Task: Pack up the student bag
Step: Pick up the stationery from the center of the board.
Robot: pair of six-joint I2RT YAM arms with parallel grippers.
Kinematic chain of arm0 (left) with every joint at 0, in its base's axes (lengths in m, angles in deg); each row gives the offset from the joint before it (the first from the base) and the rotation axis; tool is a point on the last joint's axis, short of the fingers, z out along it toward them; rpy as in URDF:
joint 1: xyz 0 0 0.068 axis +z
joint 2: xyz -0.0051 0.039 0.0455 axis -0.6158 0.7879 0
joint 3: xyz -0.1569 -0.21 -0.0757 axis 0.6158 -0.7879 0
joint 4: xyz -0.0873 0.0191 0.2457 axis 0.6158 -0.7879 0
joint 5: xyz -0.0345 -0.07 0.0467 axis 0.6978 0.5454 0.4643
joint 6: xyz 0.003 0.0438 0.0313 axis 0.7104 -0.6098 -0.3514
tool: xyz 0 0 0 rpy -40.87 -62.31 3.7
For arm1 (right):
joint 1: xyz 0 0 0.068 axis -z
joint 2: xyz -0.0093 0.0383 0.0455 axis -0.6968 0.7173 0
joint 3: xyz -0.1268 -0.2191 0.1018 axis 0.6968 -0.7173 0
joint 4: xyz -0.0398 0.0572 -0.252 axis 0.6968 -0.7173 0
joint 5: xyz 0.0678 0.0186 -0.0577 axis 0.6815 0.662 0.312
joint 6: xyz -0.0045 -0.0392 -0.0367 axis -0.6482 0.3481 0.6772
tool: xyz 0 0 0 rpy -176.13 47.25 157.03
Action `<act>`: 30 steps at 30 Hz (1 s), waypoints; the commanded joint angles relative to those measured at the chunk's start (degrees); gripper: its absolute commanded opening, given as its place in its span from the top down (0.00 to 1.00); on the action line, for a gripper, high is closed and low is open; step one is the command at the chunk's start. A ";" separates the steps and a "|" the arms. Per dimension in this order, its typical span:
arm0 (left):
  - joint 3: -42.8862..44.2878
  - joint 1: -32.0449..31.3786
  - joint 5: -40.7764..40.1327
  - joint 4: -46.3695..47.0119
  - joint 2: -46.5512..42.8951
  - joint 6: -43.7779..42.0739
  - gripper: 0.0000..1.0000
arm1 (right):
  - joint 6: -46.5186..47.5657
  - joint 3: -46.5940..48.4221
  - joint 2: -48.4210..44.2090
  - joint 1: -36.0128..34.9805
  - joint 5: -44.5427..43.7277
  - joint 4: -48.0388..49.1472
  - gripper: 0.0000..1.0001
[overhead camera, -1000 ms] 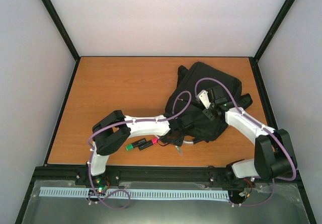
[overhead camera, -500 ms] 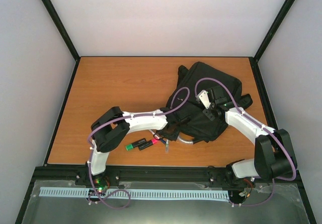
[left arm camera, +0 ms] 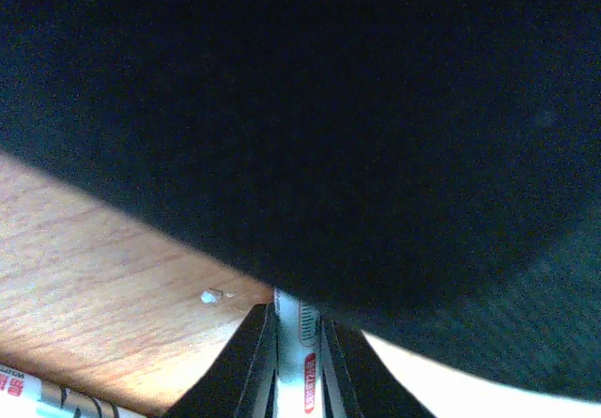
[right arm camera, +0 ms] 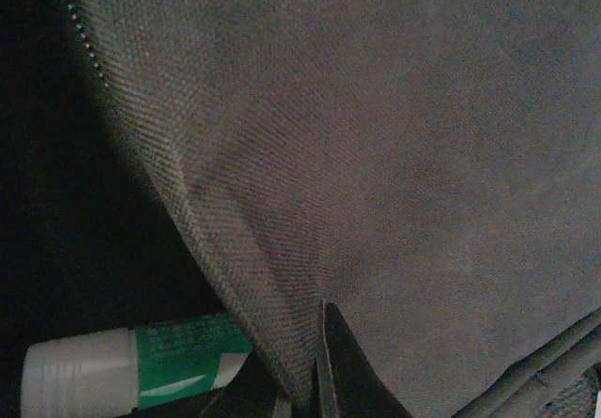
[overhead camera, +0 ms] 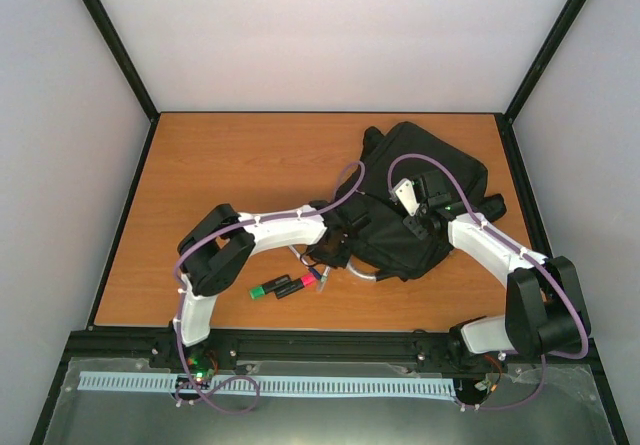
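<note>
The student bag (overhead camera: 430, 145) is laid flat on the far right part of the bench (overhead camera: 230, 175), with both arms reaching over its near side. The right fingers (right arm camera: 343, 380) are seen closed on a fold of its woven fabric just beside the zip (right arm camera: 80, 33). This pinch is judged to be there so that the mouth is held up and open: a dark hollow is exposed to the left of the fold, and a green-labelled glue stick with a white cap is already lodged in it. The left fingers (left arm camera: 246, 362) are set close about a slim white pen (left arm camera: 299, 343) with red print, which appears to be gripped between them. Its far end is hidden beneath the overhanging black cloth, so it cannot be told whether the tip is inside the opening or only under the bag's edge. The pen is presumably pointed that way so that it can be slid in lengthwise under the lifted fabric. On the bare wood near the left arm a green highlighter (overhead camera: 263, 290) and a pink highlighter (overhead camera: 298, 284) are found lying side by side, apart from the bag, so the packing is judged unfinished. Care would be called for that the fold is not let go before the pen is freed inside.
</note>
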State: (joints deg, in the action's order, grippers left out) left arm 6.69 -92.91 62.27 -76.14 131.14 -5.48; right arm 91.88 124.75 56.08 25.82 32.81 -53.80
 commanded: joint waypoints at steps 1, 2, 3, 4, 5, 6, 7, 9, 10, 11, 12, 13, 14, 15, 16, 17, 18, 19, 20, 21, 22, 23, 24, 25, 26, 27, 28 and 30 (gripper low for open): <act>1.80 0.84 3.29 0.25 -2.97 1.14 0.88 | -0.79 -0.18 0.63 0.40 2.28 -4.41 0.97; 1.72 0.84 3.60 -0.10 -3.62 1.23 0.88 | -0.76 -0.12 0.65 0.46 2.32 -4.43 0.97; 1.63 0.88 3.61 -0.63 -4.24 1.26 0.89 | -0.77 -0.10 0.61 0.44 2.32 -4.42 0.97; 1.60 0.96 3.39 -1.10 -4.74 1.26 0.89 | -0.81 -0.10 0.65 0.44 2.39 -4.43 0.97; 1.60 0.93 2.96 -1.69 -5.19 1.21 0.88 | -0.82 -0.08 0.69 0.44 2.41 -4.41 0.97; 1.67 1.00 2.25 -2.33 -5.51 1.48 0.89 | -0.84 -0.09 0.69 0.49 2.45 -4.50 0.97; 1.73 1.24 1.34 -3.20 -5.64 2.17 0.89 | -0.79 -0.10 0.69 0.47 2.49 -4.42 0.97; 1.56 2.63 2.39 -3.96 -5.73 3.14 0.89 | -0.81 -0.07 0.61 0.54 2.62 -4.51 0.97; 1.15 3.48 3.36 -3.81 -5.94 3.71 0.88 | -0.81 -0.03 0.60 0.51 2.52 -4.59 0.97; 0.25 4.35 4.03 -3.28 -6.40 4.26 0.89 | -0.83 -0.09 0.53 0.55 2.47 -4.61 0.97; -0.45 5.27 4.67 -2.74 -6.80 4.51 0.88 | -0.82 -0.09 0.51 0.64 2.49 -4.59 0.97; -1.00 6.06 5.19 -2.42 -7.02 4.66 0.88 | -0.79 -0.10 0.39 0.60 2.49 -4.62 0.97; -1.38 6.94 5.69 -2.27 -7.07 4.64 0.89 | -0.76 -0.10 0.32 0.67 2.57 -4.72 0.97; -1.54 7.91 6.41 -2.19 -7.01 4.49 0.88 | -0.77 -0.11 0.33 0.75 2.58 -4.68 0.97; -1.68 8.48 6.85 -2.06 -6.80 4.10 0.88 | -0.80 -0.10 0.26 0.86 2.59 -4.69 0.97; -1.63 9.18 7.17 -1.97 -6.54 3.76 0.88 | -0.80 -0.05 0.25 0.95 2.66 -4.70 0.97; -1.51 9.73 7.60 -1.73 -6.28 3.47 0.88 | -0.78 -0.09 0.25 1.00 2.67 -4.67 0.97; -1.23 10.32 8.03 -1.30 -6.00 3.39 0.88 | -0.83 -0.10 0.25 1.03 2.67 -4.69 0.97; -0.85 11.04 8.41 -0.81 -5.61 3.36 0.88 | -0.83 -0.11 0.34 1.04 2.67 -4.69 0.97; -0.37 11.68 8.73 -0.03 -5.14 3.47 0.88 | -0.80 -0.10 0.34 1.04 2.67 -4.72 0.97; 0.22 12.48 9.05 0.69 -4.46 3.64 0.88 | -0.83 -0.07 0.42 1.03 2.67 -4.67 0.97; 0.84 13.19 9.68 1.29 -3.66 3.89 0.88 | -0.79 -0.02 0.47 1.03 2.67 -4.69 0.97; 1.57 13.94 10.33 1.93 -2.80 4.04 0.89 | -0.84 -0.01 0.51 1.03 2.67 -4.70 0.97; 2.35 14.51 10.75 2.47 -1.90 4.06 0.89 | -0.84 -0.06 0.52 1.03 2.67 -4.67 0.97; 3.16 14.89 10.66 2.81 -0.92 3.95 0.89 | -0.86 -0.09 0.56 1.11 2.65 -4.72 0.97; 4.14 15.31 10.39 2.92 0.16 3.71 0.89 | -0.83 -0.05 0.52 1.12 2.75 -4.68 0.97; 5.13 15.65 9.95 2.92 1.27 3.17 0.89 | -0.84 -0.09 0.52 1.14 2.76 -4.71 0.97; 8.11 16.16 7.96 1.91 4.17 1.48 0.88 | -0.79 -0.01 0.67 1.12 2.84 -4.75 0.97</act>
State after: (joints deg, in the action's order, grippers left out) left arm 9.47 -78.17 71.38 -75.13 131.23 -2.38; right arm 91.88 124.75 56.08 26.54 33.95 -53.98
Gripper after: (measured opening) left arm 0.131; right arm 0.046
